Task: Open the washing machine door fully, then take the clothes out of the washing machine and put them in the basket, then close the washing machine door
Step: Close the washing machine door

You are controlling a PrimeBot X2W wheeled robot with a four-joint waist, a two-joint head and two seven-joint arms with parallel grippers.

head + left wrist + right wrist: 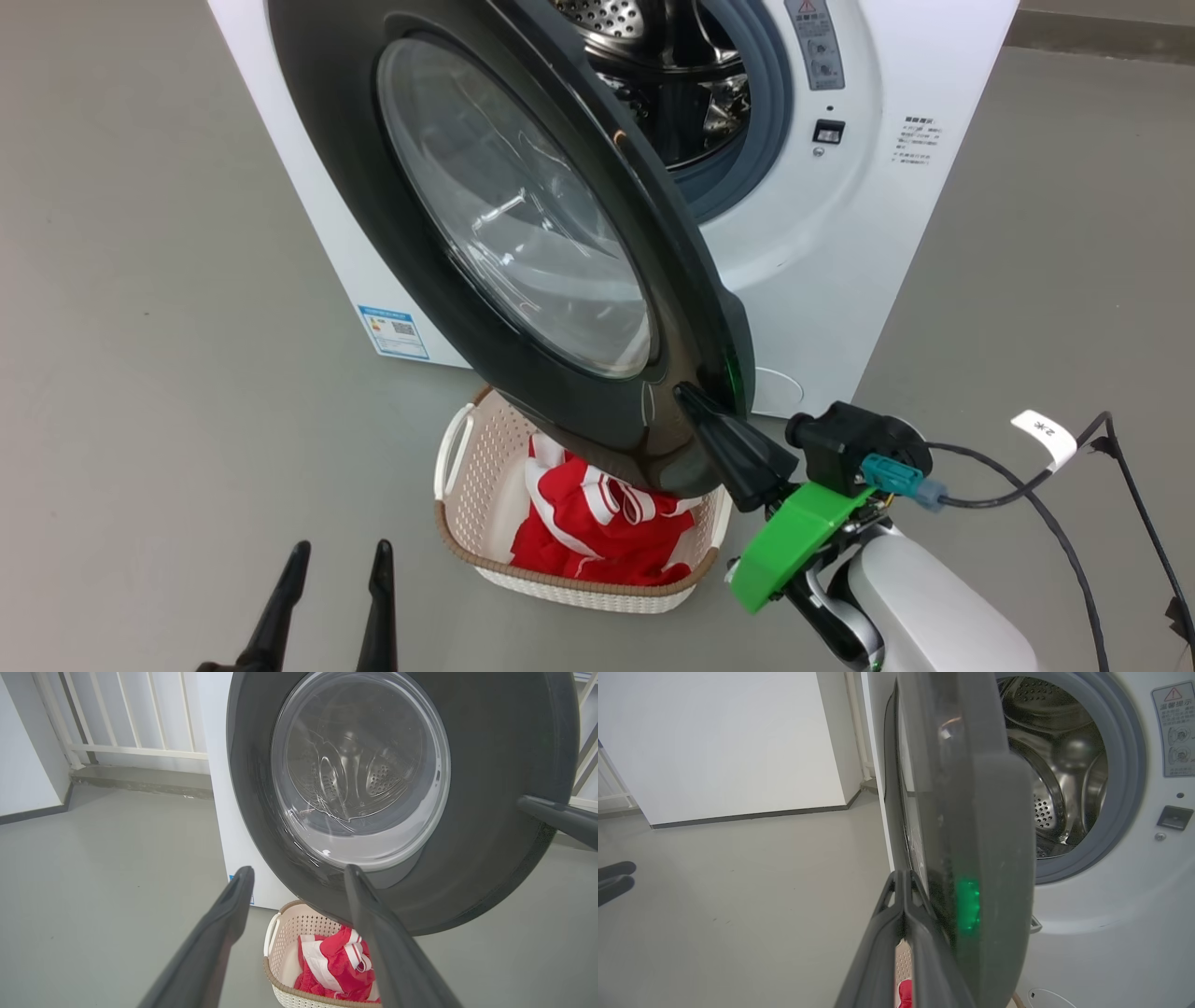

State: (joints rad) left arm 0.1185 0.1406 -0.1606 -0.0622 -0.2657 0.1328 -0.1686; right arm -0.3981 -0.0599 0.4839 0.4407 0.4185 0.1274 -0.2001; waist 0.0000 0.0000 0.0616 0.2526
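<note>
the washing machine door (523, 233) stands half swung out from the washing machine (840, 280). it is hinged at the left of the head view, and its free edge hangs at the lower centre, over the basket (569, 586). in the right wrist view we see it almost edge-on, its long line running from top to bottom of the frame.

the right gripper (686, 394), fingers pressed together and holding nothing, points up and left from the lower right of the head view. its tips are at the outer black rim, just beside that free edge. they seem to touch the rim, though we cannot be sure of contact. we judge that the closing push must go toward the upper right, onto the machine's front, and that this arm is the nearer one. the left gripper (341, 551), fingers apart and empty, rests at the lower left, well apart from the door.

the clothes (597, 532) lie in the basket below the door. the part of the drum (691, 112) that shows past the door holds no red fabric.
</note>
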